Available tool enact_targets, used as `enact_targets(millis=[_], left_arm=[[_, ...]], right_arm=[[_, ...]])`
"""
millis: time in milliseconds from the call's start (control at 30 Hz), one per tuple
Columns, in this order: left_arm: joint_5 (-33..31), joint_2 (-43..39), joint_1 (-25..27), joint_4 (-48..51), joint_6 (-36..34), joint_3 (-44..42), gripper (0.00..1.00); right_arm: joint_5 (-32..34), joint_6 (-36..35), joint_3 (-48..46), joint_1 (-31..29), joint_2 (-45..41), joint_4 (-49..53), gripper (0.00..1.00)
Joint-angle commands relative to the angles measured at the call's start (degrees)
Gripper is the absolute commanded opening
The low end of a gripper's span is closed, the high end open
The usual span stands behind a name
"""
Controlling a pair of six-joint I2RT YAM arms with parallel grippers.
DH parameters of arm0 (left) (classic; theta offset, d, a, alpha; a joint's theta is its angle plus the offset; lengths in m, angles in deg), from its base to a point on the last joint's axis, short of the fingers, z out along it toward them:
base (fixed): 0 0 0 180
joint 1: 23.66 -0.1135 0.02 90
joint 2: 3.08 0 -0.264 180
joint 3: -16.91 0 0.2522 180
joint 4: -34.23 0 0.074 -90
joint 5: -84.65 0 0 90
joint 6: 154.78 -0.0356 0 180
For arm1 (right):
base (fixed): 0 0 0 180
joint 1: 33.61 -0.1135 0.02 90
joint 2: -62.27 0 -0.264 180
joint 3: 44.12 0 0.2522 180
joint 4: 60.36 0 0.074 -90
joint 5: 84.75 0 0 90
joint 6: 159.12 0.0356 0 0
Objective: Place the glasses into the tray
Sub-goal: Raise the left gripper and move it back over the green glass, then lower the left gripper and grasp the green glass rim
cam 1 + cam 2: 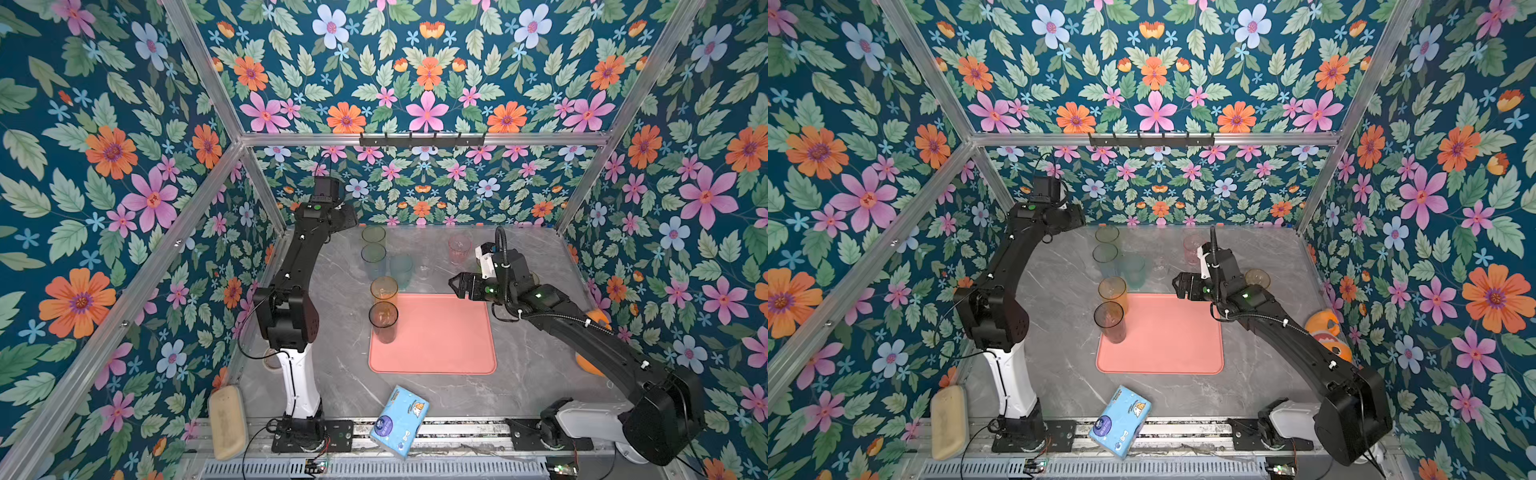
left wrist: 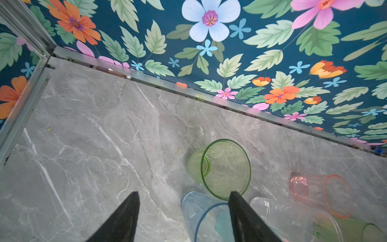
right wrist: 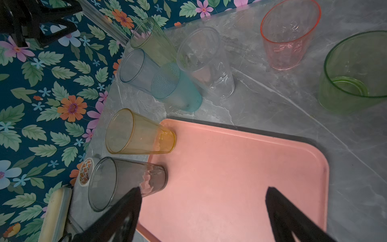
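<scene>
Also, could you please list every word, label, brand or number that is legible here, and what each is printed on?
No text here can be read and quoted.
On the blue tissue pack: printed lettering, a round dark badge and a cartoon, all too blurred to read.
On the tape roll: an orange-and-white pattern, no legible characters.
On the tray: no markings visible.

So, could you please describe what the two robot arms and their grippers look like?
Both arms are matte black with a white link near the base: the left arm trails a thin black cable, the right arm carries a ribbed black hose fixed with white ties. Small green lights glow near each wrist. The left gripper and right gripper have black, tapered, pointed fingers.
</scene>
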Motion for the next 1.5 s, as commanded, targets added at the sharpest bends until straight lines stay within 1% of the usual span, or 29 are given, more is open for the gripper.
enact_targets(millis=[0, 367, 1067, 1167, 1300, 1467], left_arm=[[1.9, 1.59, -0.08, -1.28, -0.22, 0.93, 0.7], [4.62, 7.25, 0.03, -2.95, -0.34, 1.02, 0.68], [6.95, 14.04, 0.62, -6.0, -1.2, 2.86, 0.6], [7.13, 14.98, 0.74, -6.31, -1.28, 3.54, 0.56], [7.37, 15.9, 0.73, -6.61, -1.37, 4.45, 0.45], [7.13, 16.62, 0.74, -7.58, -1.43, 4.53, 0.35]], right_arm=[[0.45, 0.44, -0.16, 0.1, -0.24, -0.67, 0.94], [0.01, 0.51, -0.37, 0.46, 0.18, -1.19, 0.94], [-0.08, 0.68, -1.87, 1.12, -0.94, -1.38, 0.94], [-0.07, 0.68, -2.05, 1.25, -1.23, -1.35, 0.94], [-0.08, 0.67, -2.27, 1.47, -1.37, -1.41, 0.94], [-0.08, 0.68, -2.66, 1.7, -1.32, -1.54, 0.94]])
